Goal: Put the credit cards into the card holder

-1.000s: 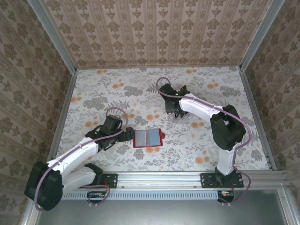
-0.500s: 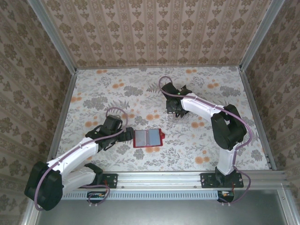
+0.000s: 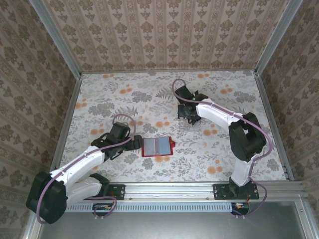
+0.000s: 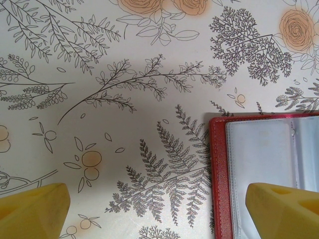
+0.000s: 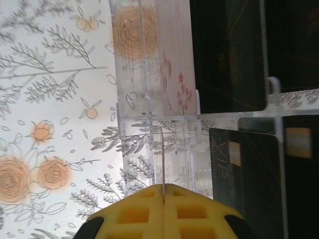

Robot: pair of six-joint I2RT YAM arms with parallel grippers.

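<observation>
The red card holder (image 3: pixel 157 147) lies open and flat on the flowery tabletop (image 3: pixel 99 99), about in the middle and a bit closer to the near edge. Its pale see-through pockets face up and its little tab points toward the right edge. The left fingers (image 4: pixel 32 211) are spread wide apart and hold nothing. They sit low at the card holder's left side, with one yellow tip over its pale left pocket and the other over the bare tabletop. Closer to the far edge, and a bit right of the middle, stands a clear rack (image 5: pixel 149 74). The dark credit cards (image 5: pixel 227 55) are in it, and one of them has gold letters on it. The right fingers (image 5: pixel 163 199) are pressed tight together over the clear part of the rack, beside the dark cards. A thin line goes up from the spot where they meet. I cannot tell if that line is a card seen from its edge or a part of the rack.
</observation>
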